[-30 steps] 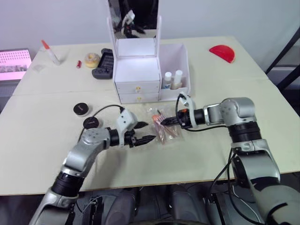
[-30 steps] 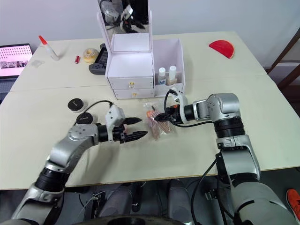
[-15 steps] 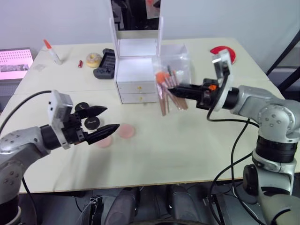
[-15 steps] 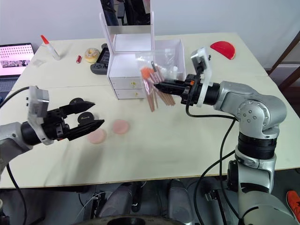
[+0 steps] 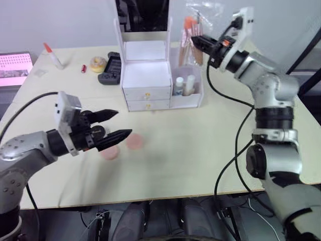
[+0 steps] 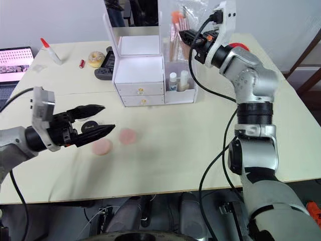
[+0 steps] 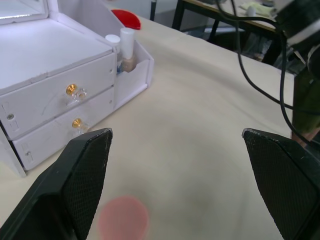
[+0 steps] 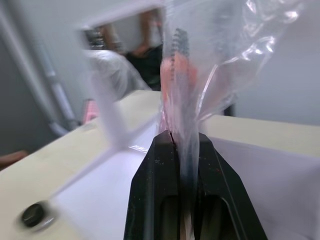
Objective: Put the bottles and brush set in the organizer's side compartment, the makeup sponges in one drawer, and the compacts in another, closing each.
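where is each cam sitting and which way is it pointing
Left and right eye views: on the head, facing forward and down over the table; both arms show, and the organizer.
Left wrist view: on the left arm, looking along its open end effector at the organizer's drawers and the bottles.
Right wrist view: on the right arm, looking along its end effector, shut on the brush set.
Shared: eye views and left wrist view show one makeup sponge.

Cream table [image 5: 210,150] before a plain pale wall [image 5: 60,22], apparently grey

Table [image 5: 225,145] bearing organizer [image 5: 148,83], sponges [image 5: 134,142]
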### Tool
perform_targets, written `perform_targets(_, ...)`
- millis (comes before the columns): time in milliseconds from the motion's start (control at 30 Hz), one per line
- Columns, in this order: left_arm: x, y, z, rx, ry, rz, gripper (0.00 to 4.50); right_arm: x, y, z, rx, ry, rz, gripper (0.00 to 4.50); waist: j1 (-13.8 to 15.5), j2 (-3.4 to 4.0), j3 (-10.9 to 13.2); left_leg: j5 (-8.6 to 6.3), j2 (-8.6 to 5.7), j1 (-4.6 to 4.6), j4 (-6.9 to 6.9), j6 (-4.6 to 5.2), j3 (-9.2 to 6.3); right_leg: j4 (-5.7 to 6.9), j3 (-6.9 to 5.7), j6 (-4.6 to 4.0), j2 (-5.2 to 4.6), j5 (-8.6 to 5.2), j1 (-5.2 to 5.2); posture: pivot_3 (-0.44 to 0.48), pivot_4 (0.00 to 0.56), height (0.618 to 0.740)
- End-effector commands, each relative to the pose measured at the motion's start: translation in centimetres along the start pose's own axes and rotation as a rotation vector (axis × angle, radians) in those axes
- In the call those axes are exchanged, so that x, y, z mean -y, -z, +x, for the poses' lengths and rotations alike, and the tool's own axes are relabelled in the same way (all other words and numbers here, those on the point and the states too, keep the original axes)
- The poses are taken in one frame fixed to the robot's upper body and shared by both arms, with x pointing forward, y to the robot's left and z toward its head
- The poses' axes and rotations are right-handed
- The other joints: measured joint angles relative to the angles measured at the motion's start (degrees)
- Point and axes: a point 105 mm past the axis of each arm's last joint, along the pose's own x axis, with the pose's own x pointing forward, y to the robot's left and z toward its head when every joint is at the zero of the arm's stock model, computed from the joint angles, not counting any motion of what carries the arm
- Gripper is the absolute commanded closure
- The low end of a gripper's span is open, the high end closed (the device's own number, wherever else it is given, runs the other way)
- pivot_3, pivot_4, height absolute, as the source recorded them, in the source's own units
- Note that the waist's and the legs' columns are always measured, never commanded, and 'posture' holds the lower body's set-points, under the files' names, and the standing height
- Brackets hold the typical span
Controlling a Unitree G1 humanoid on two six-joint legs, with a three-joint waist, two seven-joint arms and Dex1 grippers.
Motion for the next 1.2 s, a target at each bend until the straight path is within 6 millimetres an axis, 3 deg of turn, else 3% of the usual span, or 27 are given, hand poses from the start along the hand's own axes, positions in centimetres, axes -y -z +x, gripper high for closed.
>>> perform_targets(33,0.2,-1.1,0.3,0.035,0.002,0.05,0.13,1.1,0.0,1.9,0.023,0.085,-0.057,4.5,-0.1,0.0,0.0,0.02,0.0,0.01,-0.05,-0.03,0.03,0.0,0.03,-0.02,0.0,0.01,-0.03,0.0,0.15,0.738)
perform_targets(200,0.3,-1.2,0.4,0.046,0.0,0.052,0.13,1.8,1.5,2.9,-0.014,0.17,-0.087,4.5,-0.27,0.0,0.01,0.17,0.03,0.05,-0.45,-0.25,-0.04,-0.01,0.03,-0.06,0.05,0.03,-0.18,0.0,0.15,0.738)
perform_targets(533,0.4,-1.0,0.4,0.054,-0.008,0.046,0.13,0.8,1.8,4.2,-0.03,0.18,-0.124,4.5,-1.57,0.03,0.02,0.19,0.04,0.05,-0.52,-0.29,-0.1,0.06,0.04,-0.08,0.11,0.04,-0.23,0.0,0.15,0.738)
perform_targets(633,0.4,-1.0,0.4,0.055,-0.008,0.045,0.0,0.4,1.3,4.4,-0.005,0.168,-0.091,3.4,-1.59,0.03,0.02,0.19,0.04,0.05,-0.54,-0.29,-0.1,0.05,0.04,-0.08,0.11,0.04,-0.25,0.0,0.15,0.738)
perform_targets(833,0.5,-1.0,0.3,0.052,-0.005,0.044,0.0,0.5,0.4,4.3,0.022,0.16,-0.088,0.27,-1.6,0.03,0.02,0.19,0.04,0.05,-0.54,-0.29,-0.1,0.07,0.04,-0.08,0.12,0.04,-0.25,0.0,0.15,0.738)
perform_targets(867,0.5,-1.0,0.3,0.052,-0.004,0.043,0.0,0.5,0.3,4.2,0.024,0.159,-0.09,0.07,-1.6,0.03,0.02,0.19,0.04,0.05,-0.53,-0.29,-0.09,0.07,0.04,-0.08,0.12,0.04,-0.25,0.0,0.15,0.738)
perform_targets(1033,0.4,-0.9,0.4,0.049,-0.002,0.042,0.0,0.8,-0.5,3.9,0.037,0.139,-0.104,0.07,-1.56,0.03,0.02,0.19,0.03,0.05,-0.52,-0.29,-0.09,0.07,0.04,-0.08,0.11,0.04,-0.25,0.0,0.15,0.738)
perform_targets(1200,-0.2,-0.6,0.0,0.037,-0.023,0.037,0.0,0.6,-2.4,2.5,0.064,0.004,-0.144,0.07,-1.58,0.07,0.04,0.19,0.03,0.05,-0.53,-0.29,-0.08,0.07,0.04,-0.08,0.11,0.04,-0.25,0.0,0.15,0.738)
